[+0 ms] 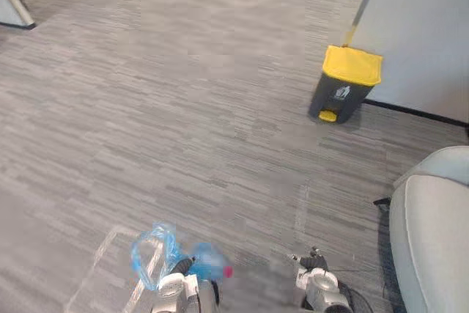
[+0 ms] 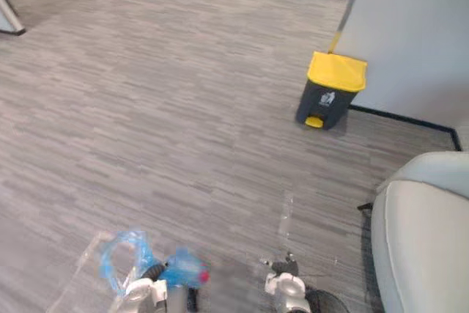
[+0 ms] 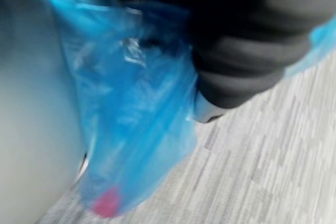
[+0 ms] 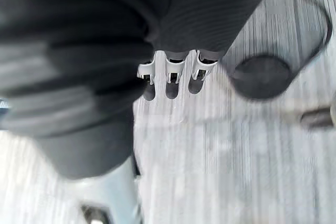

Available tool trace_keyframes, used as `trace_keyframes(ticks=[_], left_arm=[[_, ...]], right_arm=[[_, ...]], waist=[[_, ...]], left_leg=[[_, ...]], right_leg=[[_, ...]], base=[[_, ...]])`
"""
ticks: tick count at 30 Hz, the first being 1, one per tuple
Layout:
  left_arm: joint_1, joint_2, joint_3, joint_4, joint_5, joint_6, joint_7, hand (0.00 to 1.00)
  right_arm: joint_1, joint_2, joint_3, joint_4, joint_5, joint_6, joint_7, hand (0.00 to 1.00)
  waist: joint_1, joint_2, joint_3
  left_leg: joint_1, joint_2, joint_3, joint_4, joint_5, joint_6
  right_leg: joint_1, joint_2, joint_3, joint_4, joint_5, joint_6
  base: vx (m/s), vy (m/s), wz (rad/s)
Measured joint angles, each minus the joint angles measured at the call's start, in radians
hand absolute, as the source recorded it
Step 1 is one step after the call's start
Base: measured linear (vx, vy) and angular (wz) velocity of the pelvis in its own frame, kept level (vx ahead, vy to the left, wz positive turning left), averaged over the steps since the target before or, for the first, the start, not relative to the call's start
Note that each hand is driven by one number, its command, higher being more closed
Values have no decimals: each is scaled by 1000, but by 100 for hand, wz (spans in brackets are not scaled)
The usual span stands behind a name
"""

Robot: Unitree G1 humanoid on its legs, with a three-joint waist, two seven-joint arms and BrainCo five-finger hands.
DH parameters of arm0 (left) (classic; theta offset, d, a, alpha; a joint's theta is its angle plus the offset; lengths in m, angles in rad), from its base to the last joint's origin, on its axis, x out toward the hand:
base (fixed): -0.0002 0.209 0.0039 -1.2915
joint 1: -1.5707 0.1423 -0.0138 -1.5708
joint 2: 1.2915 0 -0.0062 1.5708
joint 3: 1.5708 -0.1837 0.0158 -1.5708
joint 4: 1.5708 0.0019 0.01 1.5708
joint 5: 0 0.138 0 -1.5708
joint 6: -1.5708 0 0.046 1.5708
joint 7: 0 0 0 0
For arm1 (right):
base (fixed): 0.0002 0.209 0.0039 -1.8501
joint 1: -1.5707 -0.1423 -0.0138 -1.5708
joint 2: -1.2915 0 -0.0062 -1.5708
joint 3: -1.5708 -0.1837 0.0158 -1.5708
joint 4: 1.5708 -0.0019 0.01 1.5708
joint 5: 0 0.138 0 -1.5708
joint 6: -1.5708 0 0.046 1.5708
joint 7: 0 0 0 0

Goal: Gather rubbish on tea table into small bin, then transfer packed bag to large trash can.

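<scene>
While the blue bag rides at the left hand, the main hazard is a drop before it reaches the bin.
The bag sits at the lower left of the head views, well apart from the large trash can at the upper right, whose yellow lid is down. The left hand is clamped on the film. A loose hold would probably let the bag slip to the carpet. The right hand, at lower centre, hangs relaxed and empty. With the lid closed, the pedal likely needs pressing first, or the bag will meet a shut bin.
</scene>
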Motion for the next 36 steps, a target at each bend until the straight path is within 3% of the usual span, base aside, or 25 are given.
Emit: trace_keyframes(ticks=[4,6,8,9,10,12,13,15,16,19,20,21,23,26,27,29,30,32,34,36], left_arm=[[7,0,-16,21,1,6,0,100],[8,6,-23,28,0,10,1,100],[6,13,-22,43,0,14,3,100],[5,15,-22,52,0,15,8,100],[-1,13,-23,67,-1,19,16,100],[-13,16,-40,81,-1,20,16,100],[-16,40,-65,95,-1,19,15,100],[-11,23,-70,113,0,20,14,100],[-9,17,-64,112,1,20,14,100],[-13,7,-41,108,1,21,11,100],[-6,1,-40,96,1,21,4,100],[-2,-4,-40,73,0,20,-5,100],[-2,-5,-40,47,0,18,-4,100],[-8,-6,-35,30,0,17,-4,100],[-12,-11,-30,25,0,17,-3,100],[-2,-15,-40,25,0,15,-4,100],[-5,-6,-34,26,-1,12,-1,100],[-20,-1,-31,23,-1,5,0,100],[-6,-6,-17,31,-1,9,-1,100],[8,-1,-22,34,-2,10,1,100]], right_arm=[[3,0,-12,-4,0,0,1,0],[6,-1,-14,-3,0,0,0,0],[30,-2,-17,-3,-3,2,0,0],[33,-4,-17,-4,-2,6,0,0],[26,-5,-25,-4,-4,5,-2,0],[21,-7,-37,-3,-4,2,-2,0],[28,-8,-40,6,-6,2,-3,0],[19,-21,-75,11,-9,1,-5,0],[19,-26,-81,11,-12,2,-7,0],[30,-28,-81,9,-10,6,-6,0],[40,-27,-66,10,-10,8,-7,0],[33,-25,-56,10,-7,8,-8,0],[28,-15,-51,11,-2,10,-8,0],[20,4,-53,10,-1,17,-7,0],[21,4,-55,9,-1,17,-8,0],[34,-2,-58,-5,-1,14,-10,0],[40,-6,-38,11,-3,19,-5,0],[45,-4,-37,12,-5,18,-8,0],[43,2,-35,11,-13,19,-7,0],[44,-2,-30,11,-36,18,-5,0]], waist=[[2,-5,5],[-2,0,10],[-6,5,14],[-10,5,14],[-34,3,12],[-43,4,13],[-46,-17,5],[-47,33,4],[-49,41,3],[-57,56,13],[-49,49,18],[-37,38,27],[-29,29,29],[-24,22,35],[-18,16,38],[-11,36,25],[-8,9,10],[-2,-10,-1],[16,-13,-2],[14,-7,-2]], left_leg=[[124,1,130,-35,-72,30],[185,11,175,-71,-86,25],[269,11,219,-147,-99,13],[310,10,236,-179,-96,6],[349,11,253,-218,-93,-8],[388,14,262,-256,-97,-33],[414,-6,258,-281,-100,-75],[456,29,221,-298,-94,-91],[454,41,201,-279,-92,-94],[329,135,90,102,-48,-79],[238,168,33,330,0,-65],[178,169,16,457,-21,-62],[82,166,24,498,-59,-63],[8,155,89,273,-86,-49],[7,125,93,150,-73,-37],[13,77,47,-89,42,-35],[25,42,50,-84,63,-34],[31,14,74,-72,6,-24],[81,7,136,-49,-41,1],[164,-11,167,-88,-66,15]], right_leg=[[-135,-52,35,283,89,39],[-231,-61,-2,444,75,44],[-324,-67,-111,511,33,24],[-355,-67,-168,490,4,20],[-380,-62,-238,414,-5,16],[-400,-48,-302,285,6,5],[-397,-23,-324,110,101,-86],[-367,20,-332,109,67,-93],[-365,29,-333,117,46,-101],[-245,81,-355,50,12,-124],[-162,100,-346,-7,9,-129],[-111,107,-321,-47,5,-134],[-50,110,-283,-101,4,-132],[21,92,-218,-139,3,-126],[43,70,-198,-144,-8,-105],[62,58,-156,-153,-42,-43],[67,26,-120,-157,-53,-17],[55,-8,-86,-148,-18,-13],[48,-40,-32,-69,-7,6],[-49,-65,-5,178,42,79]], base=[[265,209,-90],[184,67,-69],[240,-13,-64],[300,-85,-49],[264,-108,-26],[345,-184,-13],[345,-183,-14],[360,-138,-25],[568,-249,-22],[442,-208,1],[425,-106,-31],[454,-62,-46],[386,22,-67],[362,135,-69],[364,224,-76],[412,322,-61],[391,307,-34],[363,256,-26],[379,268,-62],[367,209,-47]])
